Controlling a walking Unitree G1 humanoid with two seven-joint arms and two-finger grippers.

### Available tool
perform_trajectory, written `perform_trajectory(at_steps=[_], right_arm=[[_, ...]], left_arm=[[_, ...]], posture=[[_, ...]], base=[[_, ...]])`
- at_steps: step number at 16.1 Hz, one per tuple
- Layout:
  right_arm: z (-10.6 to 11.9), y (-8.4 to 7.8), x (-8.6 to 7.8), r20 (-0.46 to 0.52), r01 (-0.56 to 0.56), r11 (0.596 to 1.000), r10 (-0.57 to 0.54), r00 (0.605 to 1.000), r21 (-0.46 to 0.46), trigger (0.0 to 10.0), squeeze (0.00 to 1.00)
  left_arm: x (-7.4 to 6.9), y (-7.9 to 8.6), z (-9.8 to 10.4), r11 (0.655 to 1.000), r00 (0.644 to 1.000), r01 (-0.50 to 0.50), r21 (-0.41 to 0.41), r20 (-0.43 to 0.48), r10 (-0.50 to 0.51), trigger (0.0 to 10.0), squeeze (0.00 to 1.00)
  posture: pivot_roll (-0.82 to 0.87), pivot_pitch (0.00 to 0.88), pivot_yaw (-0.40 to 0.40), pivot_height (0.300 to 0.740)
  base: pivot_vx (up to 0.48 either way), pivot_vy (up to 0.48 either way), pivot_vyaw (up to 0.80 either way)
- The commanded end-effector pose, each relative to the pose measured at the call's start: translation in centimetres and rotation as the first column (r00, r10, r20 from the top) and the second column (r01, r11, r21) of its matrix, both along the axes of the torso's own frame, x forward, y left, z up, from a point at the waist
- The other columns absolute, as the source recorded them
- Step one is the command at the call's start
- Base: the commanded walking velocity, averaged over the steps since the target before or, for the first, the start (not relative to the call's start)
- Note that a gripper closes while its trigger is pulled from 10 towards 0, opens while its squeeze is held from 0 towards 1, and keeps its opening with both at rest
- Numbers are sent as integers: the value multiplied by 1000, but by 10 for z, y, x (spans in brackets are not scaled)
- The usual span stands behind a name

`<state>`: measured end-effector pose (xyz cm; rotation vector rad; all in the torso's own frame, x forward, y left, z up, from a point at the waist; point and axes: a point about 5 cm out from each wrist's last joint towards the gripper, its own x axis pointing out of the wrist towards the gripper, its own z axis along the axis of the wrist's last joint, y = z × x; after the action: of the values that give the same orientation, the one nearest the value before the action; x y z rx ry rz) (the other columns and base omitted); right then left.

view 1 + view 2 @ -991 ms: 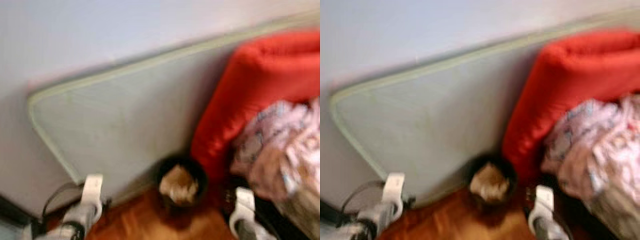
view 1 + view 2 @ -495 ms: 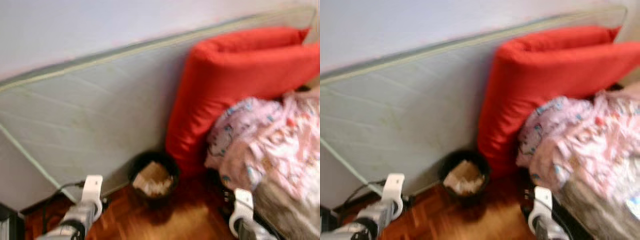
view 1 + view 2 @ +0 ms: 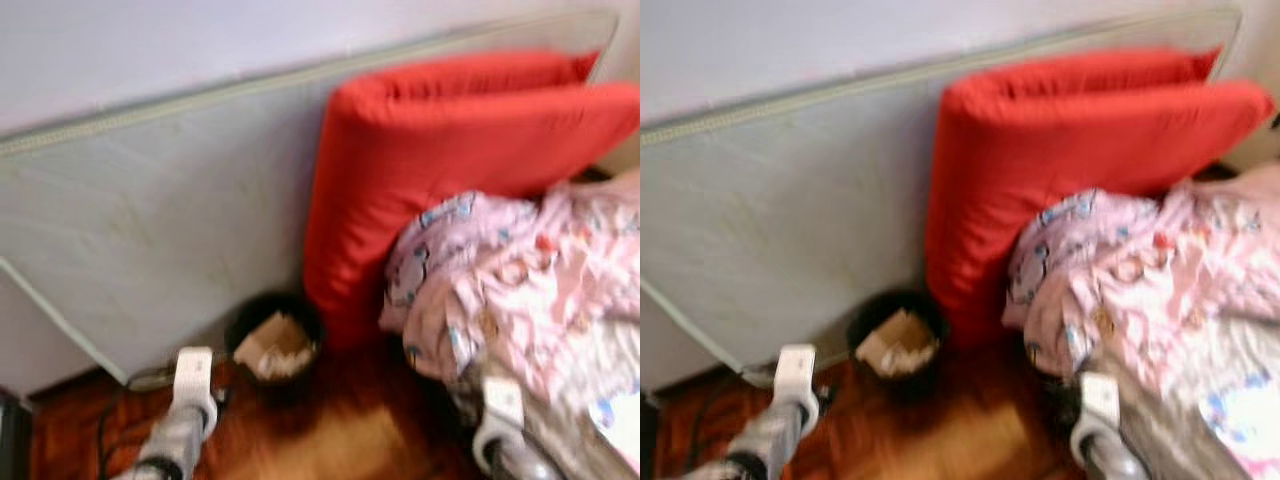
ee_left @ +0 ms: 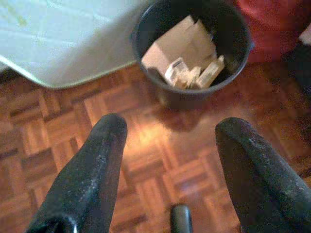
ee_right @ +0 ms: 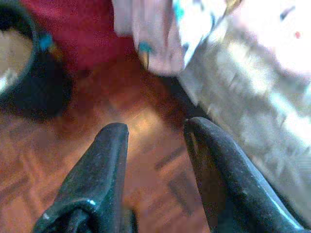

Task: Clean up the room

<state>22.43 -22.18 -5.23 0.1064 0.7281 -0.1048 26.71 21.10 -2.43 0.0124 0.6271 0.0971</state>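
Nearest to you, both arms hang low over the parquet floor (image 4: 146, 160). Your left gripper (image 4: 167, 160) has its two black fingers spread wide with nothing between them — just bare wood below. Your right gripper (image 5: 155, 141) is parted too, a narrower gap, also empty, hovering over the floor beside the edge of a grey bed or mattress (image 5: 252, 92).

Just past your left gripper stands the black waste bin (image 4: 192, 46), upright on the floor, holding a torn piece of brown cardboard (image 4: 182, 41) and some small pale scraps. A dark cable (image 3: 110, 430) trails across the floor on the left side, near your left arm.

To the right, a pink patterned blanket (image 3: 510, 280) lies bunched up on the bed, its edge hanging down toward the floor.

Behind the bin and touching it, a big red cushion (image 3: 440, 160) is folded over and propped upright. Behind that — a pale grey-green mattress (image 3: 150, 220) stands on its edge, tilted, leaning against the white wall (image 3: 200, 40).
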Motion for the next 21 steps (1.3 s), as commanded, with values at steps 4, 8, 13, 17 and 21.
perform_trajectory(at_steps=[4,8,13,17,21], right_arm=[[5,3,0,133,-16,1000,15,991,3,10000,0],[39,14,26,419,-98,978,168,892,-185,10000,0],[22,59,-39,530,-111,988,150,835,-105,10000,0],[21,16,-58,449,-62,994,95,889,-88,10000,0],[-15,-17,-74,120,27,997,-18,993,-75,10000,0]], left_arm=[[-3,7,8,999,985,13,31,173,-18,10000,0],[-4,1,25,993,923,14,116,381,-58,10000,0],[-59,5,13,978,928,21,208,360,-96,10000,0],[-98,19,5,989,937,5,147,345,-56,10000,0],[-96,19,-32,996,998,-28,86,64,22,10000,0]], posture=[[-124,0,-8,740],[-137,0,0,740],[-142,0,0,740],[-129,0,-20,740],[-100,0,-37,740]], base=[[0,0,0],[0,0,0],[0,0,0],[0,0,0],[0,0,0]])
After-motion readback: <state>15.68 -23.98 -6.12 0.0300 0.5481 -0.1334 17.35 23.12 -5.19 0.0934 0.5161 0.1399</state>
